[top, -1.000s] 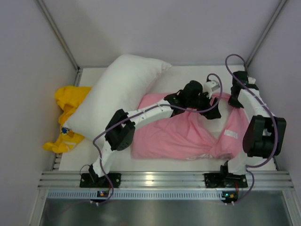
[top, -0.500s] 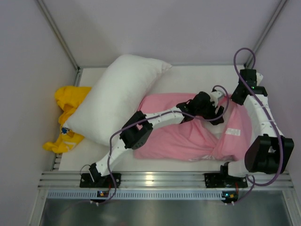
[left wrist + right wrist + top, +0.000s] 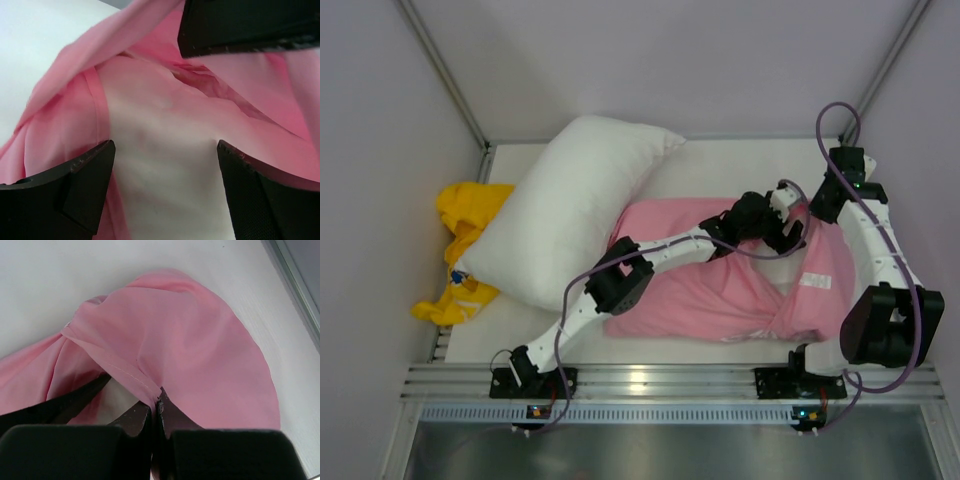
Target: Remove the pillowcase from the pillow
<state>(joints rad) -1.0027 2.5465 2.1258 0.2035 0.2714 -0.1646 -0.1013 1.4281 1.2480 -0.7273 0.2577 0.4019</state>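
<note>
The pink pillowcase (image 3: 720,285) lies at the table's middle right, with a white label (image 3: 813,283). The pillow is out of it; only white surface shows at the open end in the left wrist view (image 3: 165,170) and the right wrist view (image 3: 117,400). Its yellow band is hidden. My left gripper (image 3: 786,228) is open at the case's far right opening, jaws either side of the bare table top. My right gripper (image 3: 810,212) is shut on the pillowcase's hem (image 3: 156,401) and holds it lifted off the table. The pink fabric (image 3: 200,365) spreads beyond it.
A plain white pillow (image 3: 570,200) lies diagonally at the back left, touching the pink case. A yellow cloth (image 3: 465,240) is bunched at the left edge. The enclosure's walls stand close on the left, back and right. The right gripper's black finger (image 3: 245,25) shows above the left jaws.
My left arm has stretched further right, bringing its gripper to the pillowcase's opening. My right arm swung outward to the right a second ago and has since held still on the hem.
</note>
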